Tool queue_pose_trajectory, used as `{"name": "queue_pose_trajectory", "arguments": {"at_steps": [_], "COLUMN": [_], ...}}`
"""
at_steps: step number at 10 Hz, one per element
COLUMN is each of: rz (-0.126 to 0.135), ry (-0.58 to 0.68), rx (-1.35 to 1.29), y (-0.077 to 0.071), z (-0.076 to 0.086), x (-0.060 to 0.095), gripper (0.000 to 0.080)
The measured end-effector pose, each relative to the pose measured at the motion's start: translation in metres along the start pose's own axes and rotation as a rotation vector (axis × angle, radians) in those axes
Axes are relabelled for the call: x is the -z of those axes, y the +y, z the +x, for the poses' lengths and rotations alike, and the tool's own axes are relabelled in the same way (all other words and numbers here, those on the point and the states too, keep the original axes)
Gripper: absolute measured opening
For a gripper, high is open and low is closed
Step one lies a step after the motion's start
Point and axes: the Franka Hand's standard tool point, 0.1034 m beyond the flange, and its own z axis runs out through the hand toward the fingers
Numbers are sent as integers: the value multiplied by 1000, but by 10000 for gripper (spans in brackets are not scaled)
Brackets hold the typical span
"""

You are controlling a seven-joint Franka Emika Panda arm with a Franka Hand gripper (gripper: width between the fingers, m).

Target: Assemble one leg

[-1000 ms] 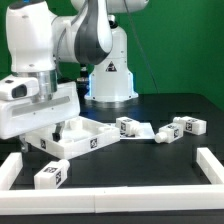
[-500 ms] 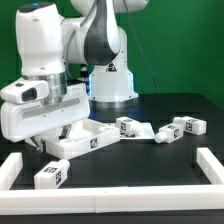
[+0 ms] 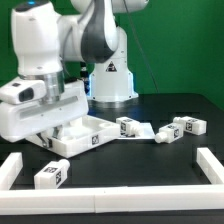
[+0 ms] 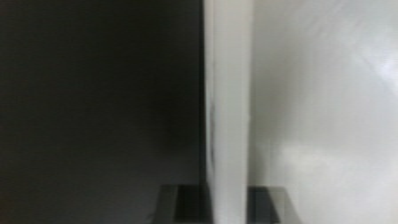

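Observation:
The gripper (image 3: 48,134) is low at the exterior view's left, over the near-left edge of the large white square panel (image 3: 88,137). In the wrist view the gripper (image 4: 226,204) has a dark finger (image 4: 183,202) on each side of the panel's white rim (image 4: 228,100), shut on it. One leg (image 3: 52,174), a small white tagged block, lies in front of the panel. Another leg (image 3: 127,128) lies right of the panel. Two more tagged blocks (image 3: 187,126) lie farther right. None of the legs is held.
Long white border bars frame the table: the front bar (image 3: 110,206), the left bar (image 3: 10,168) and the right bar (image 3: 211,165). The robot's base (image 3: 110,80) stands behind the panel. A flat white piece (image 3: 145,131) lies between the legs.
The hand has shifted slightly to the exterior view's right, and the panel's near edge has moved with it. The legs have not moved.

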Motion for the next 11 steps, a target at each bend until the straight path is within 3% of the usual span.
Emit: {"name": "queue_pose_trajectory", "arguments": {"at_steps": [2,3,4,6,7,11], "rz": [-39,-38,-20,-26,-36,-22], "ry": [11,3,-12,3,16,0], "rx": [-227,-325,-404,-508,-495,-542], "y": [-13,-21,-22,-12,-11,-13], "z": [35,57,78,120,128,127], "x": [22,26,31,44,45,39], "gripper": [52,52,52,54,54,54]}}
